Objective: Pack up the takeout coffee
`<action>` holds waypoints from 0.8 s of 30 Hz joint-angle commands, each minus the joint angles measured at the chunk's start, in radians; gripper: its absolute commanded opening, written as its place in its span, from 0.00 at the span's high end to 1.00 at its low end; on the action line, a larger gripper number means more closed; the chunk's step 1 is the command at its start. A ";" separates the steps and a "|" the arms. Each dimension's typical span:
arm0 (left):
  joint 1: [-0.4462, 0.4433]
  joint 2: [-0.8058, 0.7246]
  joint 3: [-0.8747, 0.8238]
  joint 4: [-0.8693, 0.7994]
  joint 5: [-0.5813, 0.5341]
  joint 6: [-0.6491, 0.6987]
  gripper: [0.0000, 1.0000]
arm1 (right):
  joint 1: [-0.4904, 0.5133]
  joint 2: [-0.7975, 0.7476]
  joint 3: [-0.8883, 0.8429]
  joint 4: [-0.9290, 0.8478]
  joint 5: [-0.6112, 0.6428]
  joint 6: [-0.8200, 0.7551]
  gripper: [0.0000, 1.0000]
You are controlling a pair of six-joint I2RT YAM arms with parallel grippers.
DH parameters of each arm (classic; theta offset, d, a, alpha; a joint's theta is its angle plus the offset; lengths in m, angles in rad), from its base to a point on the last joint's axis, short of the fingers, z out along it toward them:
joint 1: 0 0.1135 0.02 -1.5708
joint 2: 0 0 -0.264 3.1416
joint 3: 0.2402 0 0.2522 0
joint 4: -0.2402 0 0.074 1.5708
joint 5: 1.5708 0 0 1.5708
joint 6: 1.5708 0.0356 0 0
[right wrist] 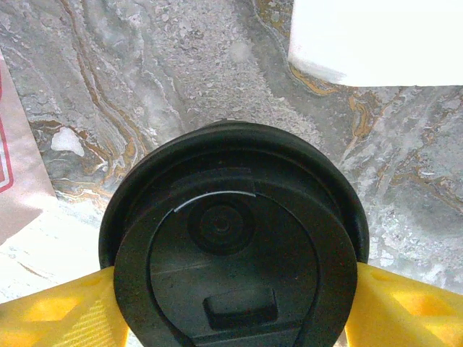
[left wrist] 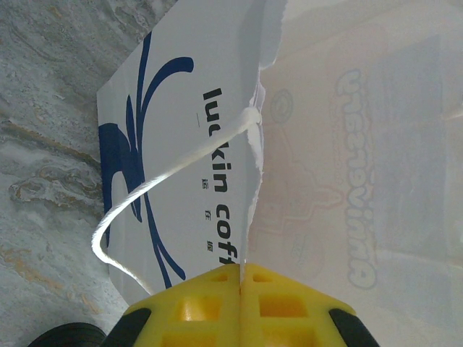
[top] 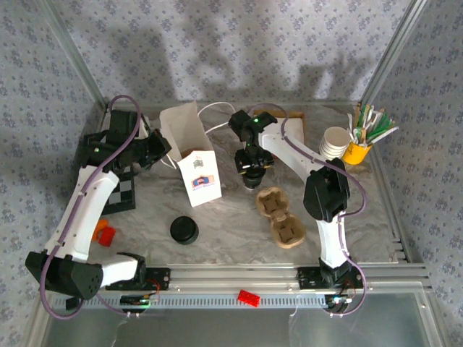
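Observation:
The takeout coffee (top: 252,178) has a dark round lid (right wrist: 231,246) and sits between the white paper bag (top: 194,155) and the cardboard cup carrier (top: 281,215). My right gripper (top: 251,165) is part open around it from above; its yellow fingers (right wrist: 51,314) press the cup on both sides. My left gripper (top: 154,150) is shut on the torn upper edge of the bag (left wrist: 181,166), its yellow fingers (left wrist: 210,303) pinching the paper. The bag stands open with its string handle (left wrist: 145,195) hanging loose.
A loose black lid (top: 184,230) lies front left of the carrier. A stack of white cups (top: 335,142) and a yellow holder of straws (top: 359,148) stand at the back right. Orange-red blocks (top: 105,233) and a checkered mat (top: 123,194) lie at the left.

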 commanded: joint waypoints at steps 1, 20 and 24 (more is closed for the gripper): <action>0.003 -0.010 -0.007 -0.001 0.017 0.001 0.97 | -0.002 0.003 0.036 -0.042 -0.015 -0.021 0.29; 0.004 -0.001 0.021 -0.022 0.029 0.012 1.00 | -0.001 -0.142 0.019 -0.098 -0.032 0.017 0.33; 0.003 0.000 0.028 -0.025 0.038 0.014 1.00 | 0.006 -0.184 0.033 -0.137 -0.038 0.036 0.33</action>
